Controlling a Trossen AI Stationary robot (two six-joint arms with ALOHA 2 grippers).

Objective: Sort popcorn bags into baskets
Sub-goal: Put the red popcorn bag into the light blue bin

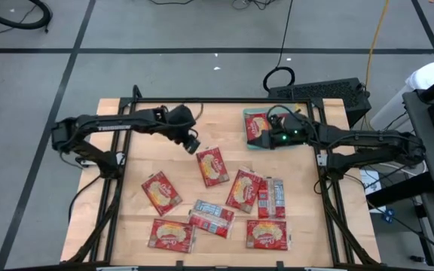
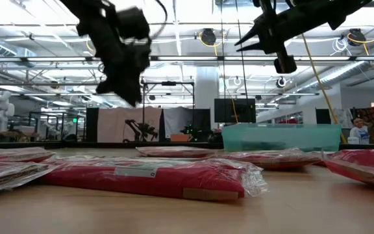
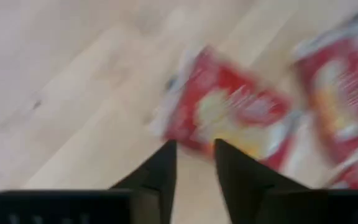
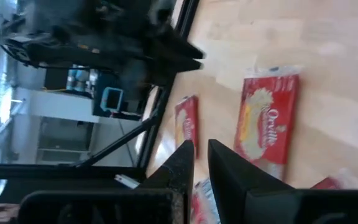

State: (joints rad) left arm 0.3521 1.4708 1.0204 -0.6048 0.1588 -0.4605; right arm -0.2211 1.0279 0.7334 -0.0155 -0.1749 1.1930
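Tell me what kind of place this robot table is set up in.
Probably a large robotics lab or workshop: exposed ceiling trusses with hanging lights, another white robot across the room, and a keyboard with loose cables beside the wooden table.

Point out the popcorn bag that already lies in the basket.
The popcorn bag in the teal basket at the table's far right, beneath the right gripper; all others lie on bare wood.
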